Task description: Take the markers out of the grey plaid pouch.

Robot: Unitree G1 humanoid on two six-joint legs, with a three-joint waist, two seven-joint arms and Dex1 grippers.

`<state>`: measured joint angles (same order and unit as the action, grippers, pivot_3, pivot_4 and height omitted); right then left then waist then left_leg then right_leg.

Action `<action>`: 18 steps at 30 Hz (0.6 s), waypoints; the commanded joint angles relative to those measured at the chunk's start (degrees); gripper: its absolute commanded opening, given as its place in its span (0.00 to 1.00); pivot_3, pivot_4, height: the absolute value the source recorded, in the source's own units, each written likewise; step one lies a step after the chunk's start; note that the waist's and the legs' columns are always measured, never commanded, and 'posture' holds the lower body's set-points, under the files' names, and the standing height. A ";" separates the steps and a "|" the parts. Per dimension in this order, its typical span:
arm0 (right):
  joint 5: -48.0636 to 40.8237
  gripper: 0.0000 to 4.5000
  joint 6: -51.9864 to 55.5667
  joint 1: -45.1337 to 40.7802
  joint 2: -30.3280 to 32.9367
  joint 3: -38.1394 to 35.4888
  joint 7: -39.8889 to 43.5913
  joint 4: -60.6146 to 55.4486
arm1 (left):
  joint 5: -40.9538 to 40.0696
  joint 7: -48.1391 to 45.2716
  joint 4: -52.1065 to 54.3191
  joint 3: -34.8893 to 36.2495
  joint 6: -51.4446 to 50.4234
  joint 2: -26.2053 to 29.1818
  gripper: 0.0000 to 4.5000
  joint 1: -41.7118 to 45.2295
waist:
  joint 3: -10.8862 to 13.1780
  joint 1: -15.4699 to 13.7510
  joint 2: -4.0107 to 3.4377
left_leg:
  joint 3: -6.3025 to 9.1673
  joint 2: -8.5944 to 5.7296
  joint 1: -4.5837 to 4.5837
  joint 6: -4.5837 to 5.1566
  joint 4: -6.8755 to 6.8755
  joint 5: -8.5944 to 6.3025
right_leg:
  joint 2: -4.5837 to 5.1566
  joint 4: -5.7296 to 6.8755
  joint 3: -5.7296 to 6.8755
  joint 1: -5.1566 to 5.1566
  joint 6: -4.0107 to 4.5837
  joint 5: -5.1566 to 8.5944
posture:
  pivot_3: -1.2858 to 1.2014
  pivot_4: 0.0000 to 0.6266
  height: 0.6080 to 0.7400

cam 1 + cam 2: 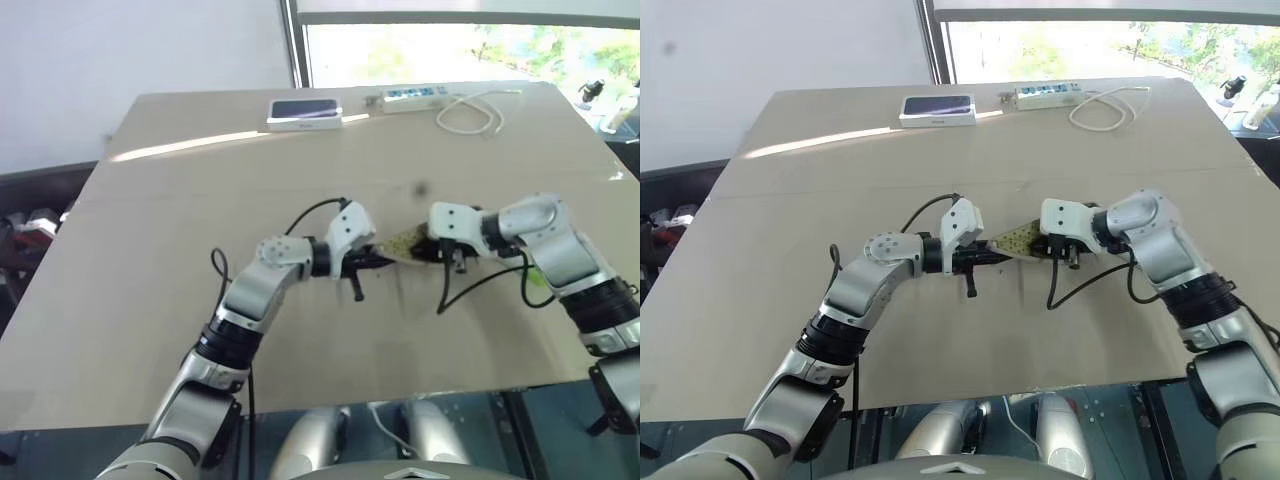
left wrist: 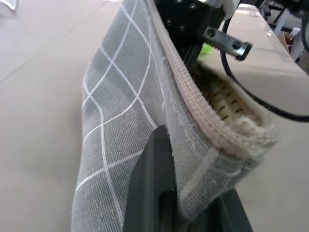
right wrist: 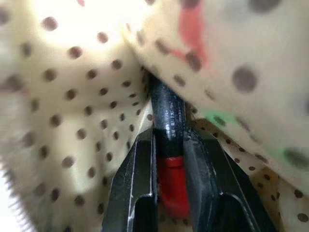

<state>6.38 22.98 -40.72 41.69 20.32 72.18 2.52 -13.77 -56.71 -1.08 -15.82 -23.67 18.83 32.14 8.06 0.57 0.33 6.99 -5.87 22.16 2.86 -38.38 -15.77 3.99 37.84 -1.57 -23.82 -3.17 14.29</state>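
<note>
Pouch point(image 2: 130, 96) held up off the counter point(image 1: 150, 300) between both arms. Left pincer point(image 2: 188, 193) clamped tight on the pouch's end seam, holding the mouth open. Right pincer point(image 3: 169, 154) is inside against the dotted lining, closed on the black marker point(image 3: 171, 186) with its red cap. Step: extracting the first marker. Next, probably draw it straight out through the mouth while left holds firm. Something green lies on the table beyond the pouch.
</note>
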 commanded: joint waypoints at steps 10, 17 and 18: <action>1.82 0.10 8.32 1.83 6.12 -2.20 -3.73 -10.92 | 0.27 -1.45 0.49 -1.25 3.44 0.01 0.00 -1.41 | 0.01 0.01 0.01 | 0.00 0.01 0.01 0.00 0.00 0.00 | 0.01 -0.02 -0.02 0.00 0.00 0.00 | 0.52 0.24 1.00; 2.98 0.10 8.53 2.14 6.77 -2.35 -7.31 -11.50 | 0.65 -1.24 1.42 -2.50 3.84 0.06 0.00 -2.38 | 0.01 -0.06 0.02 | 0.00 0.00 0.01 0.00 0.00 0.00 | 0.01 -0.03 -0.02 0.00 0.00 0.00 | 0.52 0.24 1.00; 2.90 0.10 8.66 2.18 6.90 -2.48 -7.51 -11.66 | 0.77 -1.15 1.41 -2.62 3.97 0.02 0.00 -2.42 | 0.01 -0.06 0.02 | 0.00 0.01 0.01 0.00 0.01 0.00 | 0.01 -0.03 -0.02 0.00 0.00 0.00 | 0.52 0.24 1.00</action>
<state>6.96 30.97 -37.74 46.52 20.54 67.29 -8.61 -13.10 -57.05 -1.44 -17.62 -20.31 18.43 30.67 8.07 0.50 0.35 6.99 -5.87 22.17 2.86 -38.37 -15.78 4.00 37.81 -1.58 -23.82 -3.17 14.29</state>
